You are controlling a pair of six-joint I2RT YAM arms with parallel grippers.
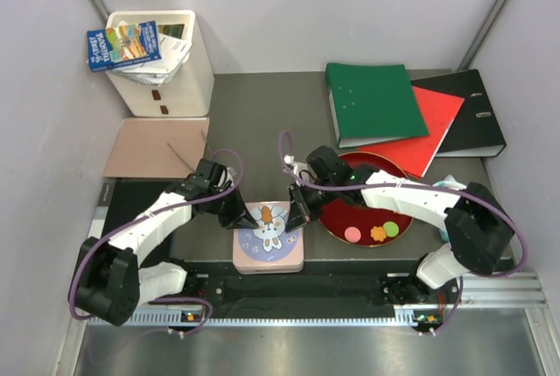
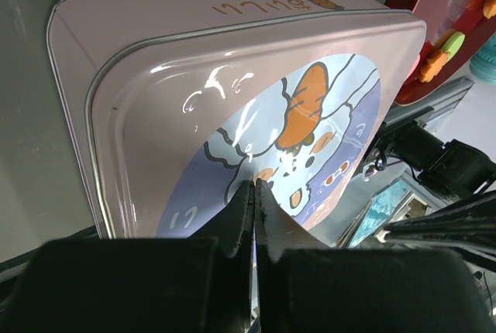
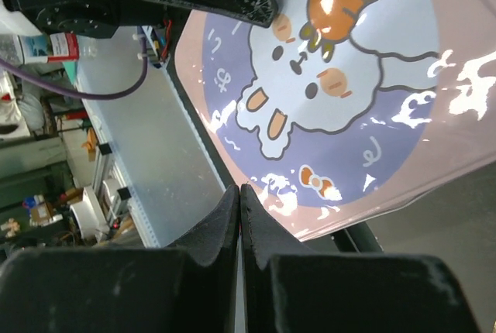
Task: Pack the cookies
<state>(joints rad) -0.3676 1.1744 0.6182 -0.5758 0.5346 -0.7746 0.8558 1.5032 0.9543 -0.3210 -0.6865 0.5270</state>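
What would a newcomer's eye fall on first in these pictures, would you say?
The pink tin with a bunny and carrot on its lid, at the table's near centre, with the left gripper and right gripper shut over it. Next, the red plate to its right, holding pink, orange and green cookies.

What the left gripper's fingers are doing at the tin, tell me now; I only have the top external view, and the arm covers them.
Observer: In the left wrist view, the left gripper is shut. Its fingers are pressed together with nothing between them, tips over the printed top of the tin.
Operator: Now report the right one.
Observer: In the right wrist view, the right gripper is shut too and empty, with its tips at the edge of the tin's top.
Operator: Describe the tin's side.
Observer: In the left wrist view, the tin looks closed, and its side wall carries lettering and a small carrot.
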